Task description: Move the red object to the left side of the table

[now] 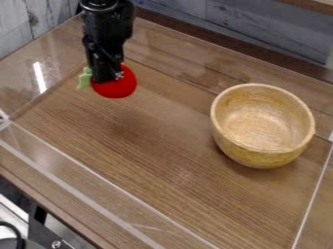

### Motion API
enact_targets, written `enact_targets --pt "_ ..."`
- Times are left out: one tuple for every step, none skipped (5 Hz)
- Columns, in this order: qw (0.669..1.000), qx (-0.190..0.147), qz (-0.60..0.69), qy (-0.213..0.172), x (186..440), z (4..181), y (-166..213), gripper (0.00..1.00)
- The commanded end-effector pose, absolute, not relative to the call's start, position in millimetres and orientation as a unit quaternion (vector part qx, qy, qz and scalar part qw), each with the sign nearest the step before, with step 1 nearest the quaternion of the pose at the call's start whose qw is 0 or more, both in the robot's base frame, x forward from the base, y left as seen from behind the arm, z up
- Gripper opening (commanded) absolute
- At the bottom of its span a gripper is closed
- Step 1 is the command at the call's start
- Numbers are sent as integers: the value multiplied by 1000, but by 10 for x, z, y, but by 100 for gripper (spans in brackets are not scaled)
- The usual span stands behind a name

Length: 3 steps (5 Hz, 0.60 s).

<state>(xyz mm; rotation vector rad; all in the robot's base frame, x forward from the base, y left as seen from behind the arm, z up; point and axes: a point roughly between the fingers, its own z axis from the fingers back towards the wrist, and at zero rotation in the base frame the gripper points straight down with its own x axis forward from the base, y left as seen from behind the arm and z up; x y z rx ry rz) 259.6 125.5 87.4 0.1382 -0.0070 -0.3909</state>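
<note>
The red object (117,87), a small round toy fruit with a green leafy bit on its left, hangs just above the table (156,146) near the back left. My black gripper (104,74) points straight down from above and is shut on the fruit's top. The fingertips are partly hidden against the red surface. A faint shadow of the fruit lies on the wood below it.
A wooden bowl (264,124) sits at the right side of the tabletop. Low clear acrylic walls (46,70) edge the table on the left, front and right. A grey plank wall stands behind.
</note>
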Motion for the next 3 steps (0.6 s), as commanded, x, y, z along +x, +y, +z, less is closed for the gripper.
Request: enact_targets --pt "979 84 -186 -20 2709 969 1368 0" --pt "979 84 -183 -17 2743 934 1416 0" --pt "980 85 -178 -15 2768 914 1494 0"
